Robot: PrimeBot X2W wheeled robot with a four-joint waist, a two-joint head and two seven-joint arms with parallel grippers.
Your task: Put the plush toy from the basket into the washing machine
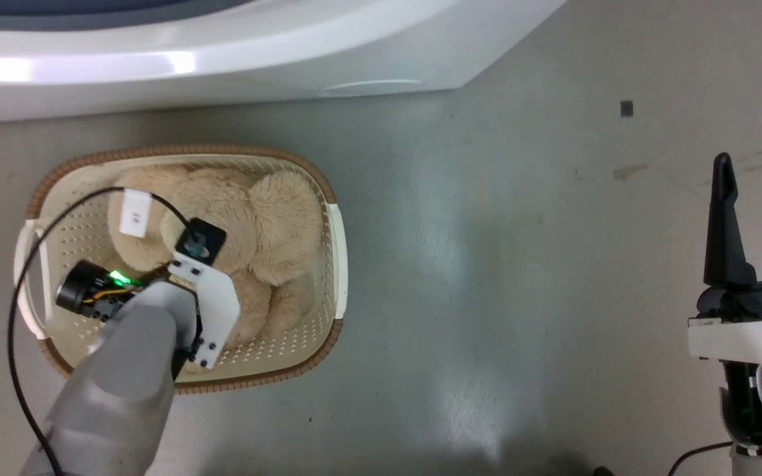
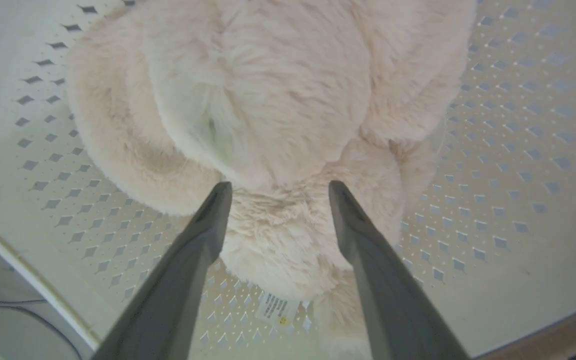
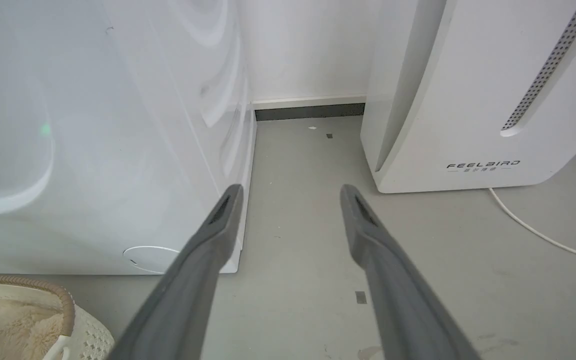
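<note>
The cream-beige plush toy (image 1: 258, 231) lies in the oval cream basket (image 1: 331, 258) on the floor, in front of the white washing machine (image 1: 222, 59). My left arm reaches down into the basket, its wrist over the toy. In the left wrist view the left gripper (image 2: 279, 192) is open, its two fingertips spread at the toy's fur (image 2: 278, 100), one on each side of a fluffy bulge. A small white tag (image 2: 277, 309) shows under the toy. My right gripper (image 1: 757, 175) hangs open over bare floor far to the right, holding nothing.
The washing machine's front (image 3: 93, 150) stands just behind the basket (image 3: 63, 305). A white FEELBIRD appliance (image 3: 468, 100) stands to the right of it, with a white cord (image 3: 533, 230) on the floor. A black cable (image 1: 24, 277) loops over the basket's left side.
</note>
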